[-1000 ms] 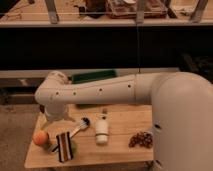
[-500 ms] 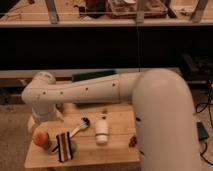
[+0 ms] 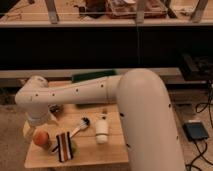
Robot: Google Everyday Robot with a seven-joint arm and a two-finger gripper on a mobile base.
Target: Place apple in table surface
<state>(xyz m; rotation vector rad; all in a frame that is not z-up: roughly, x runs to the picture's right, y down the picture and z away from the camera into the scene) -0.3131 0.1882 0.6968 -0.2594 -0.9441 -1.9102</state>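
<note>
apple (image 3: 41,138) at table (image 3: 97,151) left end | tool (image 3: 39,129) directly above | state: cannot tell

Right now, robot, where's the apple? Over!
Hand low over the table, left end in view, at the apple. Apple at tabletop level; resting or not, unclear. Striped object close beside it.

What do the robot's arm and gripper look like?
The arm is white, thick and rounded, with a row of small dark dots along its side. The gripper, also pale, is at the left end of the table, above the apple.
</note>
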